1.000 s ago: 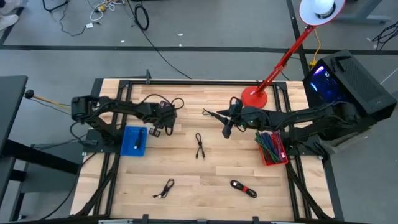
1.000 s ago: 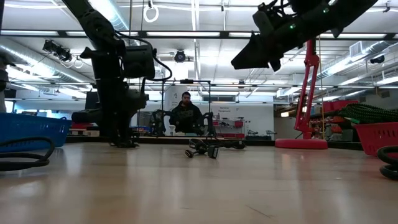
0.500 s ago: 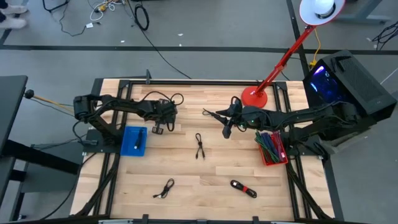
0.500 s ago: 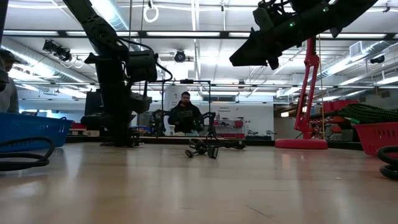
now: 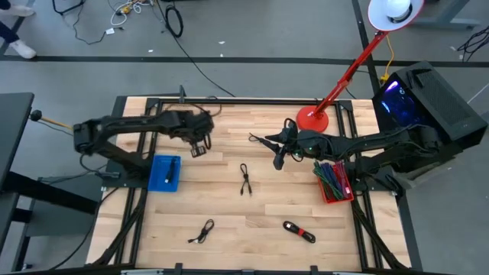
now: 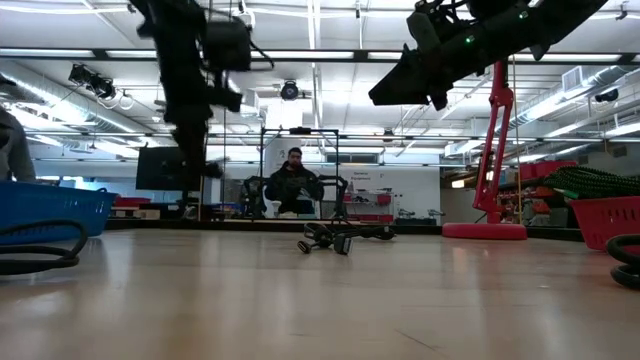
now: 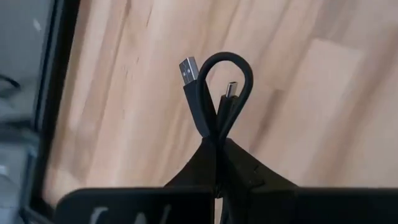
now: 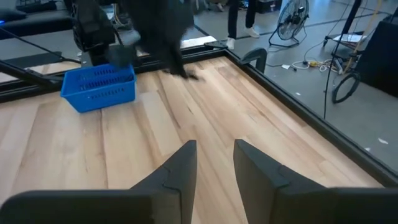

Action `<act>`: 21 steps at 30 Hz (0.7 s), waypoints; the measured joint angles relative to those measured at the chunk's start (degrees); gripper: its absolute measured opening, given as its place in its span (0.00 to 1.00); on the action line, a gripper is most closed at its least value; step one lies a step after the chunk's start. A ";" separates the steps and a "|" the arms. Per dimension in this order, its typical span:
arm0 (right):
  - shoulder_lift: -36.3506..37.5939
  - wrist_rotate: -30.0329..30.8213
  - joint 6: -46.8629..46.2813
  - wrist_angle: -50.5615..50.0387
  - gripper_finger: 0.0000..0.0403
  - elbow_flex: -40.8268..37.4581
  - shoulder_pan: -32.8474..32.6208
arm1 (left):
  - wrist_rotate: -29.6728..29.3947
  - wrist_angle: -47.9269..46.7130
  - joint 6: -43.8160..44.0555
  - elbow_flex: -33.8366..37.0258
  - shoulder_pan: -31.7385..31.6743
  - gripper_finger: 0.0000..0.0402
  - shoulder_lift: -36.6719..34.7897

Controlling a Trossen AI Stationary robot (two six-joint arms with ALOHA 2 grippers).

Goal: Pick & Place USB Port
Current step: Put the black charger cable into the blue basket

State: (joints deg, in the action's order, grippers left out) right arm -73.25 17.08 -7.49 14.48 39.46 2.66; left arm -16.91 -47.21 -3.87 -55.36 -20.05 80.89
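Black USB cable (image 7: pixel 217 102) pinched in the closed left gripper (image 5: pixel 200 145), lifted above the wooden table (image 5: pixel 229 198) beyond the blue basket (image 5: pixel 164 173); right gripper (image 8: pixel 214 163) raised over mid-table, fingers parted, holding nothing

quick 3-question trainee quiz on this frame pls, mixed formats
1. True or false: the left gripper has its jaws shut on a USB cable.
2. Multiple choice: where is the blue basket? A) under the red lamp B) on the table's left side, near the left arm C) inside the red bin
3. Fill in: the right gripper is held above the table with nothing between its ____ jaws.

Key: 1 true; 2 B; 3 open
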 joint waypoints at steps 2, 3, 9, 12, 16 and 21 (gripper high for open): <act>0.00 0.00 0.49 0.02 0.27 0.00 0.00 | 2.22 -4.33 4.96 -1.62 0.24 0.02 -3.36; 0.00 0.00 0.78 0.02 0.27 0.00 0.00 | 2.32 -6.27 7.29 -2.26 0.51 0.02 -5.28; 0.00 -0.01 2.41 0.07 0.27 0.00 0.30 | 1.26 -16.03 24.17 -4.14 2.68 0.02 -19.78; 0.00 0.00 2.85 0.10 0.27 0.00 0.45 | 0.45 -19.19 33.55 -4.14 5.14 0.02 -26.78; 0.02 0.00 3.72 0.20 0.27 0.00 0.52 | -1.37 -22.57 45.20 -4.14 9.96 0.02 -33.09; 0.02 0.00 4.09 0.16 0.27 0.00 0.52 | -6.79 -32.94 60.03 -4.14 17.56 0.02 -34.91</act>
State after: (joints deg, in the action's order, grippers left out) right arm -73.23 17.08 -3.40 14.64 39.46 3.18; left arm -23.70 -80.15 56.16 -59.50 -2.50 45.98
